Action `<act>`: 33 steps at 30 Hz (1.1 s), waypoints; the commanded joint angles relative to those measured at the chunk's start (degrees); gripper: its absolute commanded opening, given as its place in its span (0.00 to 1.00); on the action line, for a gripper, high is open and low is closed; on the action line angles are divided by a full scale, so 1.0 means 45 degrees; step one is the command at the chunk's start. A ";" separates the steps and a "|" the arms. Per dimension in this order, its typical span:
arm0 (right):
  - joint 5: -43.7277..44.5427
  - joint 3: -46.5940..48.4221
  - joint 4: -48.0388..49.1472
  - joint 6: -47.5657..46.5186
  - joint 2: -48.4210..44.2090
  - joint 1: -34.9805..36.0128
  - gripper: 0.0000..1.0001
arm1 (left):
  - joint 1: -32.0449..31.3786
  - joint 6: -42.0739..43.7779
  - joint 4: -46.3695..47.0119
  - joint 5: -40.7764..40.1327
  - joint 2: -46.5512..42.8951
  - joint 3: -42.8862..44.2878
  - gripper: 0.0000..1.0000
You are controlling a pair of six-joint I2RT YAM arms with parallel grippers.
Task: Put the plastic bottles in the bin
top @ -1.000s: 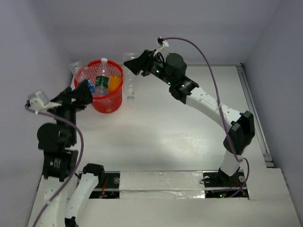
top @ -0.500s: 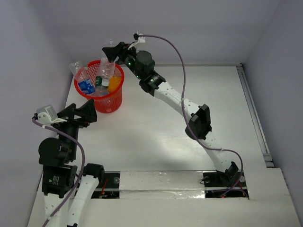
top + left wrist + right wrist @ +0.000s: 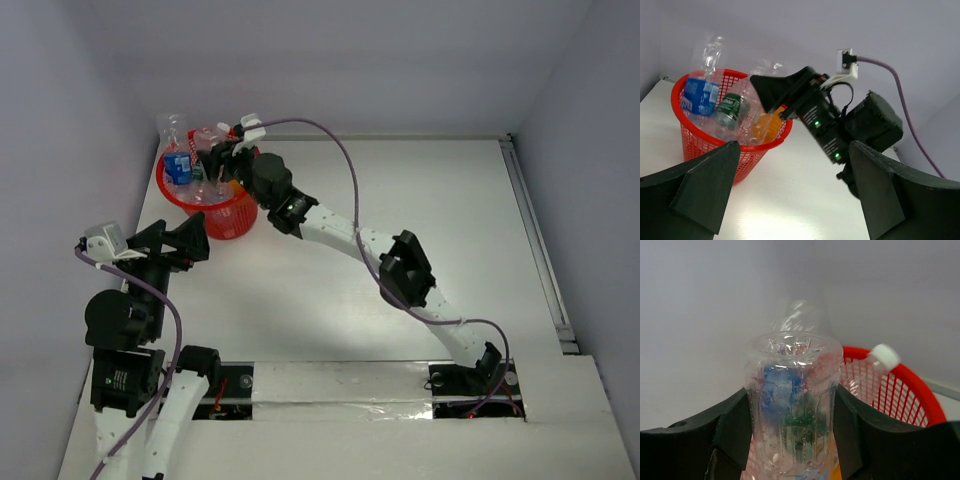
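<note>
Between the fingers of the right hand (image 3: 790,440) one clear bottle (image 3: 790,405) is gripped, the fingers half closed against its sides. Just below and beyond this hand stands one red bin (image 3: 238,212) on the worktop (image 3: 450,200). Inside it I count three: a blue-labelled bottle (image 3: 699,96), a green-labelled bottle (image 3: 729,110) and an orange bottle (image 3: 767,127). Near the bin, the left hand (image 3: 792,192) is wide open and holds nothing.

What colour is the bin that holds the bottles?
Red; the bin shows best in the left wrist view.
</note>
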 commanded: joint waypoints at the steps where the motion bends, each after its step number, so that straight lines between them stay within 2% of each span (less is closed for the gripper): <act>1: 0.0558 -0.1112 0.0695 -0.1882 -0.0724 0.0486 0.47 | -0.0033 -0.0140 0.0655 0.0211 0.0113 -0.0107 0.89; 8: 0.0442 -0.2696 0.1496 -0.1571 -0.1447 0.0604 0.55 | -0.0033 -0.0199 0.0576 -0.0062 0.0152 -0.0224 0.89; 11: 0.0344 -0.2855 0.1341 -0.1279 -0.1700 0.0604 0.66 | -0.0033 -0.0257 0.0576 -0.0062 0.0191 -0.0303 0.89; 12: 0.0286 -0.2991 0.1340 -0.1162 -0.1779 0.0604 0.75 | -0.0033 -0.0257 0.0615 -0.0062 0.0152 -0.0322 0.89; 15: 0.0266 -0.2876 0.0990 -0.0908 -0.2111 0.0604 0.87 | -0.0033 -0.0316 0.0577 -0.0121 0.0094 -0.0361 0.89; 19: 0.0226 -0.2407 0.0424 -0.0654 -0.2462 0.0604 0.96 | -0.0033 -0.0355 0.0576 -0.0218 0.0054 -0.0420 0.89; 25: 0.0596 -0.2952 0.0285 -0.0360 -0.3534 0.0604 1.00 | -0.0033 -0.0414 0.0479 -0.0238 -0.0004 -0.0362 0.89; 29: 0.0754 -0.4278 0.1083 0.0166 -0.4706 0.0487 1.00 | -0.0033 -0.0414 0.0420 -0.0296 -0.0082 -0.0303 0.92; 33: 0.0637 -0.6460 0.1827 0.0538 -0.6307 0.0331 1.00 | -0.0033 -0.0433 0.0342 -0.0297 -0.0141 -0.0283 0.95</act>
